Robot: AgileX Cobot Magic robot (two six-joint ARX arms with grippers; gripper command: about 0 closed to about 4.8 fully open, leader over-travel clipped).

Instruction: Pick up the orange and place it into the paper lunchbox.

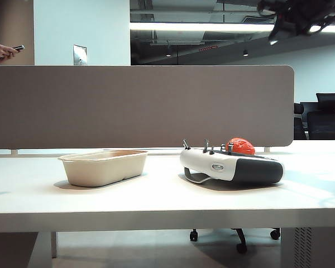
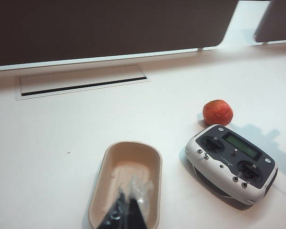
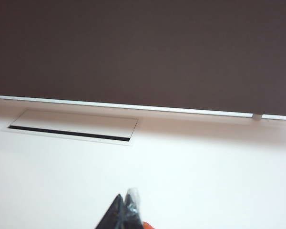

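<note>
- left gripper (image 2: 126,210): fingers pressed together, tips meeting, pointing forward, high up, nothing held
- right gripper (image 3: 125,212): fingers closed tight, nothing between them, angled down
- right arm (image 1: 293,17): dark, raised at upper right of exterior view

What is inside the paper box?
Nothing that shows. The paper lunchbox looks empty, though the shut left gripper hanging over it covers part of its floor. The orange sits on the table beyond the remote controller. The shut right gripper is high above the table.

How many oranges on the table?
1. The orange sits behind the remote controller, on its partition side, right of the paper lunchbox. None other visible.
</note>
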